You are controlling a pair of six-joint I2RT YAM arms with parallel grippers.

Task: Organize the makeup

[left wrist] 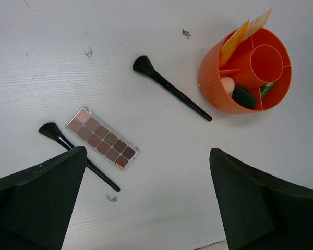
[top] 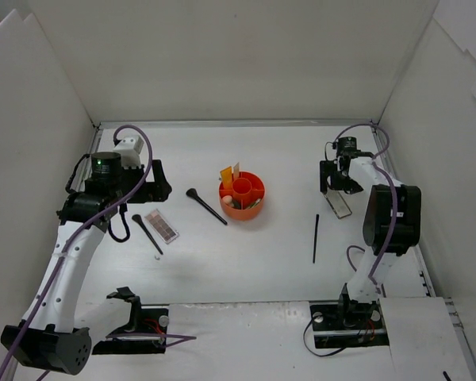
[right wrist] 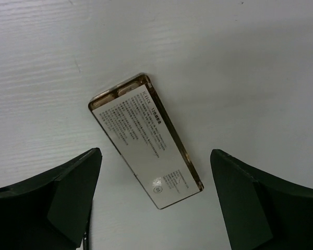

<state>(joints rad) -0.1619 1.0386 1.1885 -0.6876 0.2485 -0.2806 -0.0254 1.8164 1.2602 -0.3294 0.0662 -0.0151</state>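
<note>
The makeup lies scattered on the white table. A brown-pink eyeshadow palette point(left wrist: 101, 138) rests between two black brushes, one point(left wrist: 169, 88) nearer the orange holder point(left wrist: 214, 78) and one point(left wrist: 78, 156) partly under my left finger. My left gripper point(left wrist: 147, 151) hangs open above bare table, holding nothing. A flat gold-edged case point(right wrist: 146, 140) lies label side up beneath my right gripper point(right wrist: 155, 152), which is open and straddles its near end from above. A thin black pencil point(top: 316, 238) lies between the holder and the right arm.
The round orange compartmented holder point(top: 258, 186) stands mid-table with yellow-orange sachets point(left wrist: 245, 31), a beige sponge point(left wrist: 227, 85) and a dark green item point(left wrist: 243, 97) inside. White walls enclose the table on three sides. Cables trail by both arm bases.
</note>
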